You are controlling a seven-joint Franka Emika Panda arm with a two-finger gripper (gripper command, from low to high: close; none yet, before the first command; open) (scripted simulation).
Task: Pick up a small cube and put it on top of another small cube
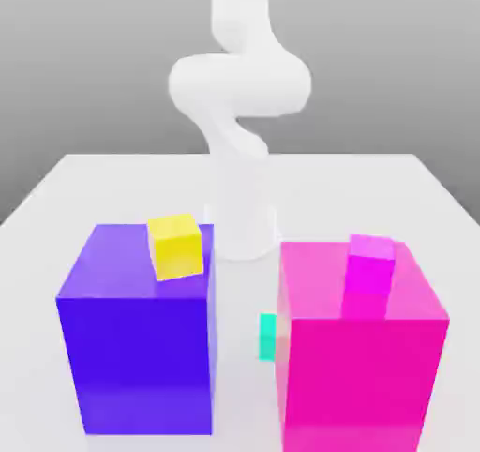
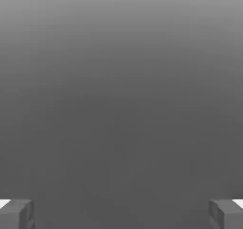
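A small, plain cube of bright yellow (image 1: 176, 248), slightly turned, rests on the large blue-violet block (image 1: 139, 356) at the exterior view's left; the position of the lime small cube cannot be determined. A small magenta cube (image 1: 370, 264) sits on the large pink block (image 1: 364, 380). The pincer (image 2: 121, 214) is released, its fingers wide apart with nothing between them.

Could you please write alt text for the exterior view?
A small yellow cube sits on a big purple block, and a small magenta cube on a big pink block, before a white robot arm.
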